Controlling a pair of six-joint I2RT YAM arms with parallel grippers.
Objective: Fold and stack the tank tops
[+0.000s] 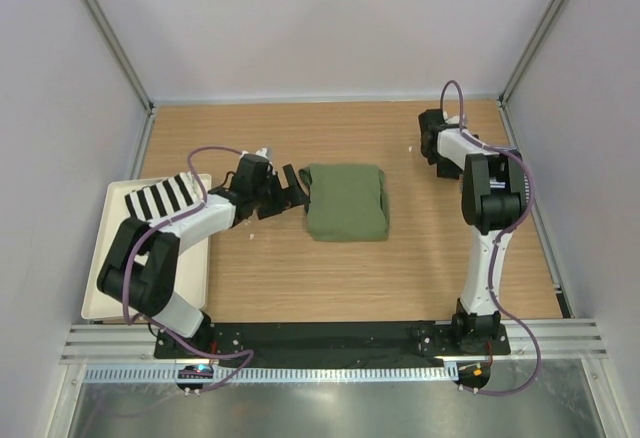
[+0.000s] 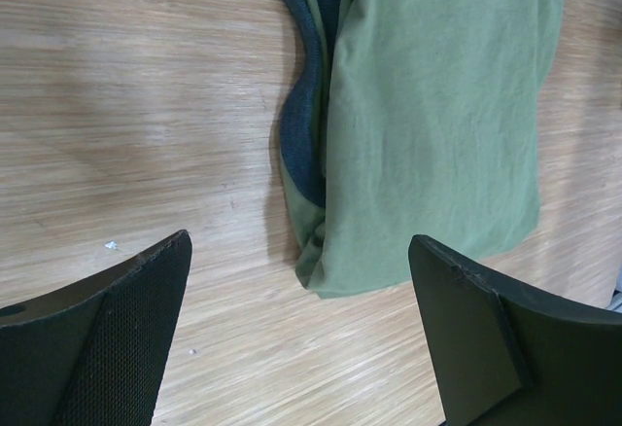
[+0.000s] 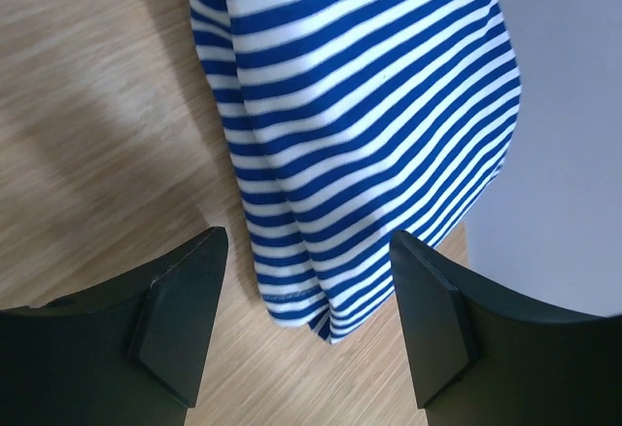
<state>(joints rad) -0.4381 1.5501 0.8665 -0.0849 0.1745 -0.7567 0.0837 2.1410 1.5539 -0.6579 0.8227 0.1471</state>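
The left pincer (image 2: 299,243) gapes over the soft folded green top (image 2: 437,105), the right pincer (image 3: 306,239) released above the limp striped top (image 3: 369,105); I'd pinch its edge.

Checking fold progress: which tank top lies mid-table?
The olive green cloth tank top, a rectangle mid-table; the blue-and-white striped cloth one lies beside the wall.
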